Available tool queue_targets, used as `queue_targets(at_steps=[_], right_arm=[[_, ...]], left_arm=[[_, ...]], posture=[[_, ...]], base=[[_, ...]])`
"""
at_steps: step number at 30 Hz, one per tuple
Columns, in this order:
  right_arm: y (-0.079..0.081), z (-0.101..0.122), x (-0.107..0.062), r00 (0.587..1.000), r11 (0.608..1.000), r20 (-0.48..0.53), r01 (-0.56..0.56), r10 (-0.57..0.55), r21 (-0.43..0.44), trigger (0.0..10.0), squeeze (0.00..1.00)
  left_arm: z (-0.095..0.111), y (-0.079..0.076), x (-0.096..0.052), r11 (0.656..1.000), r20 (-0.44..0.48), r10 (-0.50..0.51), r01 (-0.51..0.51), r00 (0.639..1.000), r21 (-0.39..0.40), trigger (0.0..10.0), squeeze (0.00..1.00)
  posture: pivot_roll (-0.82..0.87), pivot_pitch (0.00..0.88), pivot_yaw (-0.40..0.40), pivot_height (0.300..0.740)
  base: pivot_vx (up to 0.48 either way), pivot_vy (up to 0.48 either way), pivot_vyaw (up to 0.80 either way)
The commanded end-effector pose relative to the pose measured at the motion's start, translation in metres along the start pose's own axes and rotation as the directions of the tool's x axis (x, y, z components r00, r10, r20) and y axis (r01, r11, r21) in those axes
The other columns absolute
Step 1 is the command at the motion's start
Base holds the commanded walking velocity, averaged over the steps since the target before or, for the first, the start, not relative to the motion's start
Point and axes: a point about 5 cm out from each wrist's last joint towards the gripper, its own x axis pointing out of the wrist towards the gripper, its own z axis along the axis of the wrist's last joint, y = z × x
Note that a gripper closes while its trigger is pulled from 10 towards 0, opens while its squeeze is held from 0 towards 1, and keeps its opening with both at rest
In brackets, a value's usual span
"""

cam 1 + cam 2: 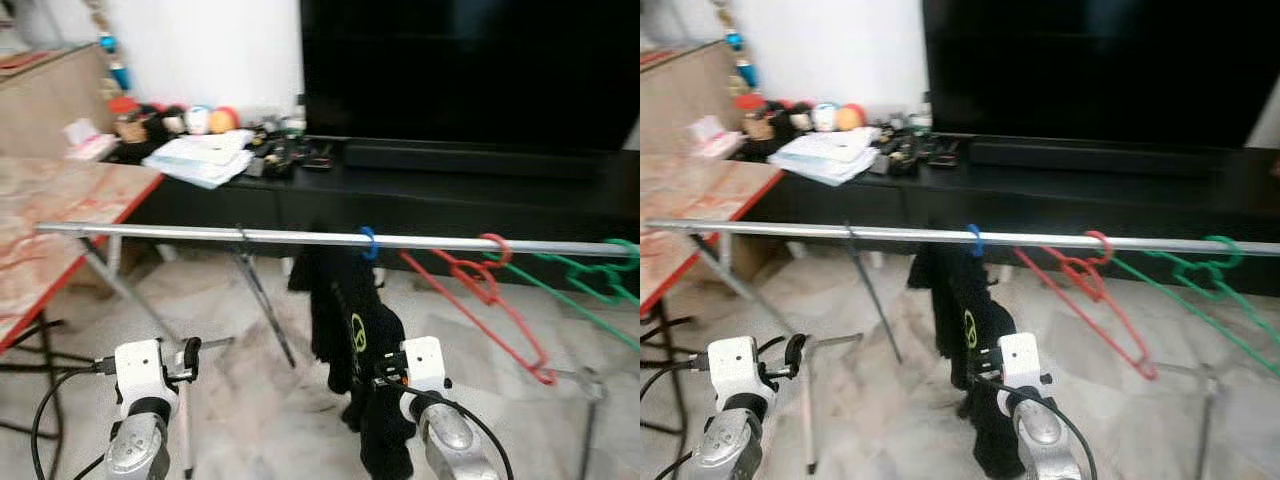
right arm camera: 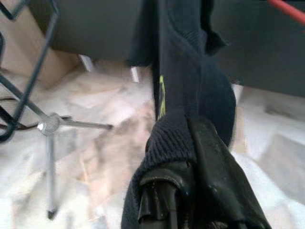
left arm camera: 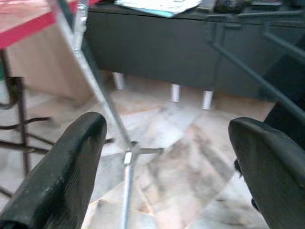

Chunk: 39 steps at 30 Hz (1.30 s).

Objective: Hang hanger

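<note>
rail (image 1: 200,235): shiny metal | garment (image 1: 350,330): dark knit cloth | floor (image 1: 250,390): glossy marble

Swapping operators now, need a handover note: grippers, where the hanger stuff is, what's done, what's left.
Left gripper: open, empty, low beside the rack leg.
Right gripper: shut on the dark garment.
The garment hangs from a blue hanger hooked on the silver rail. Red hanger and green hanger also hang there, bare, further right.
Done: blue hanger looks hooked on.
Left: release the garment, withdraw the right arm.

Hangers (image 1: 480,285) on rail (image 1: 200,234) — garment (image 1: 350,330) leftward
</note>
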Motion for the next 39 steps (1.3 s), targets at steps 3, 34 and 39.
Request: queue_targets(at_steps=[3, 34, 39], right_arm=[[-0.003, 0.009, 0.001, 0.999, 1.000, 0.046, 0.010, -0.011, 0.019, 10.0, 0.00], [-0.018, -0.011, -0.006, 0.998, 0.999, -0.056, 0.030, -0.029, 0.017, 10.0, 0.00], [-0.018, -0.010, -0.006, 0.998, 0.999, -0.051, 0.028, -0.027, 0.020, 10.0, 0.00]], left_arm=[[0.000, 0.000, -0.001, 1.000, 0.002, -0.001, 0.001, 1.000, 0.007, 10.0, 0.00], [0.008, -0.009, 0.000, 0.999, 0.037, -0.033, 0.032, 0.999, 0.011, 10.0, 0.00], [0.010, -0.008, 0.001, 1.000, 0.047, -0.029, 0.028, 0.998, 0.014, 10.0, 0.00]], posture=[[0.03, 0.035, 0.060, 0.740], [0.03, 0.047, 0.032, 0.740], [0.03, 0.049, 0.030, 0.740]], base=[[0.000, 0.000, 0.00], [0.000, -0.232, 0.00], [0.000, 0.000, 0.00]])
